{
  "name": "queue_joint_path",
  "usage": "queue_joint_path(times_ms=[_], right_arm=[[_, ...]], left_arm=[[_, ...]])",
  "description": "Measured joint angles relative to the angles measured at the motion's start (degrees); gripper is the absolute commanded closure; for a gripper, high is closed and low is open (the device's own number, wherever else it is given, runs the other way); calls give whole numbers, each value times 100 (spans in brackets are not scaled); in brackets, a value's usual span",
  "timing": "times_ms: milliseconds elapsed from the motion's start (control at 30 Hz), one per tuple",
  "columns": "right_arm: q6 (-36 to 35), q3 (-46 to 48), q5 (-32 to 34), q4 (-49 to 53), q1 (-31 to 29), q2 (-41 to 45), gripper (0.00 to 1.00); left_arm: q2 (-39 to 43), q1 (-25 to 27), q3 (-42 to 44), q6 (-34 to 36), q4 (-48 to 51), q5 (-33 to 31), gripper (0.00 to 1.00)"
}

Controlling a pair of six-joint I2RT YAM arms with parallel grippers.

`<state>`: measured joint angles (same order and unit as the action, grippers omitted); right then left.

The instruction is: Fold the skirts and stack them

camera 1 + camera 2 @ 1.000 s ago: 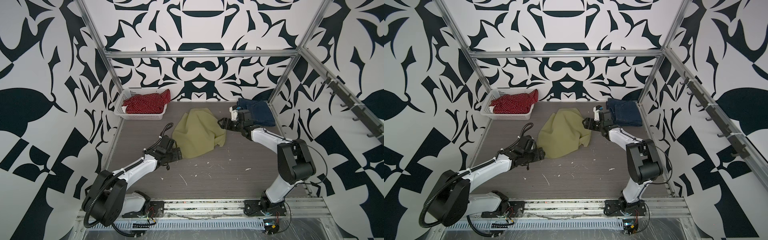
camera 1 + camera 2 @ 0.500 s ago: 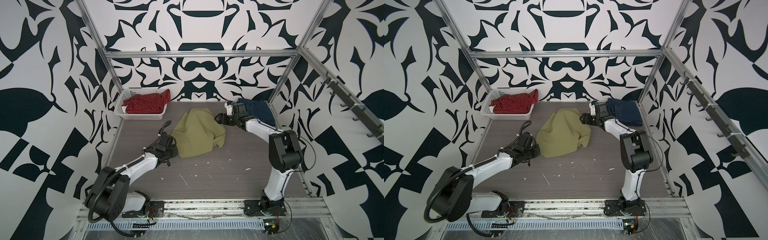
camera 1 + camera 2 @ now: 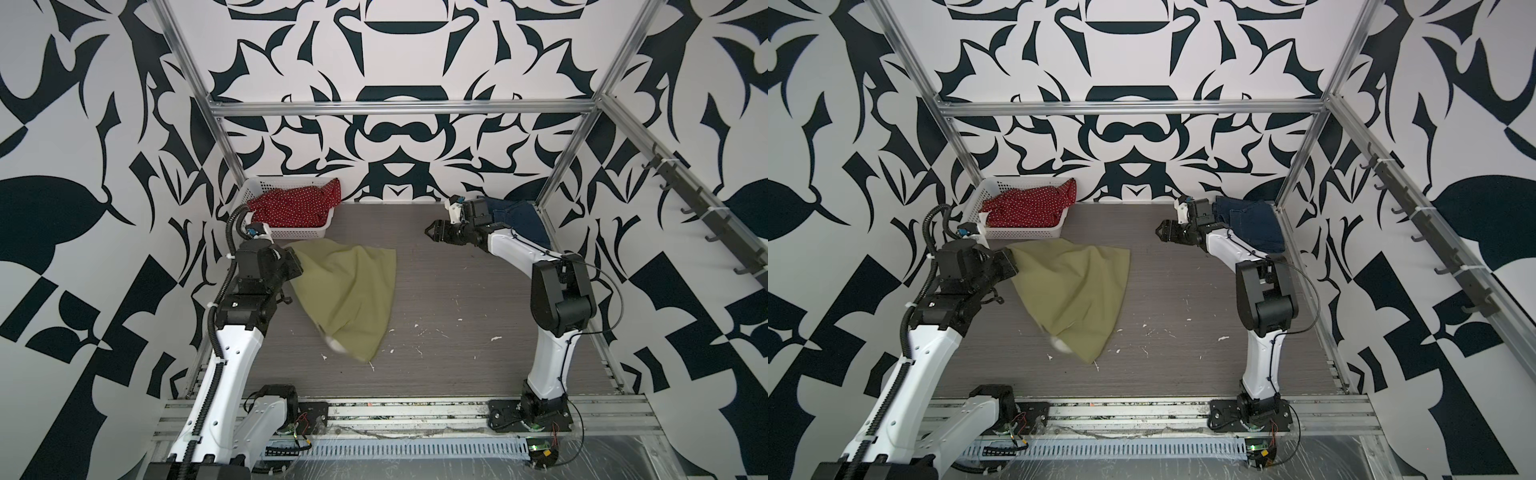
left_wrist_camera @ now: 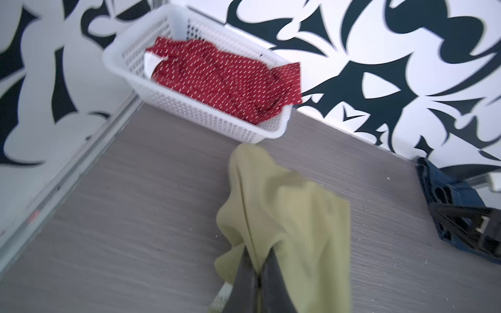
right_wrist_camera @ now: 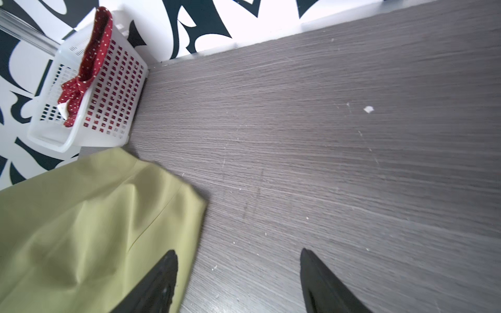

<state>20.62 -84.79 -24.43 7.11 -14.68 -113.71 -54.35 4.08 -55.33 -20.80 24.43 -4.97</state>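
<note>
Both top views: 3 skirts (image 3: 291,208) (image 3: 349,291) (image 3: 519,220), 1 basket (image 3: 297,233)

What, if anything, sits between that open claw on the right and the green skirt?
Nothing visible does. In both top views only bare table lies between the open right gripper and the olive-green skirt. The left gripper is shut on an edge of that skirt.

- Grey table (image 3: 457,291).
- Basket (image 3: 291,233), far left corner.
- Green skirt (image 3: 349,299) just before it, one corner raised.
- Denim skirt (image 3: 523,220), far right corner.
- White flecks (image 3: 494,338) scattered.
</note>
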Motion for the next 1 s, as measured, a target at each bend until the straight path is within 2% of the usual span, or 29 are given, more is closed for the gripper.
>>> queue_joint_path(times_ms=[133, 300, 567, 867, 933, 1000], right_arm=[[-17, -127, -181, -26, -155, -284, 26], [-160, -640, -337, 160, -592, -887, 28], [-413, -1029, -503, 350, -1303, -1539, 31], [-540, -2236, -848, 675, -1779, -2417, 31], [-579, -2522, -922, 765, -1823, -2592, 36], [-632, -2693, -973, 800, -1862, -2708, 48]], left_arm=[[-660, 0, -374, 225, 48, 647, 100], [-1106, 2, -149, 249, 42, 1147, 100], [-619, 2, 72, 245, 55, 883, 100], [-433, 2, 168, 286, 33, 603, 100], [-439, 2, 168, 289, 31, 601, 100], [-448, 2, 170, 289, 31, 599, 100]])
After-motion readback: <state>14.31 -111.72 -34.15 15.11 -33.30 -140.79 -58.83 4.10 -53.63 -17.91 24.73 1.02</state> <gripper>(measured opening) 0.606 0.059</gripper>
